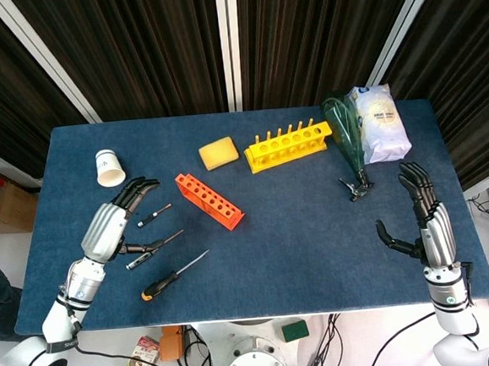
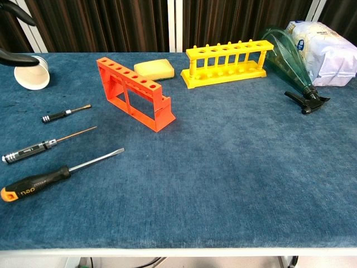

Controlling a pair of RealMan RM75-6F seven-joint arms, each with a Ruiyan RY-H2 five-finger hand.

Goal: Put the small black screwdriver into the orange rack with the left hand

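The small black screwdriver, short with a thin steel tip, lies flat on the blue felt-covered table at the left of the head view, between the left hand and the orange plastic rack. In the chest view it is the uppermost of three tools at the left edge, tip pointing toward the rack.

The left hand hovers high over the tools with its fingers apart and slightly curled, holding nothing. I'd say the reach is the step in hand. To do it well, the fingers should come down on the black handle rather than the thin shaft, well clear of the longer slim black-and-silver screwdriver just below it, which could easily be taken by mistake. The big black-and-orange flat-blade screwdriver lies further down the frame, out of the way.

The orange rack stands upright on a diagonal, its row of round holes all appearing vacant; the tool will have to go in nearly vertical, tip first. The yellow plastic rack at upper centre also looks unfilled. A white paper cup lies tipped on its side at upper left; I cannot see into it.

The right hand is held well above the table at the lower right, fingers spread, gripping nothing.
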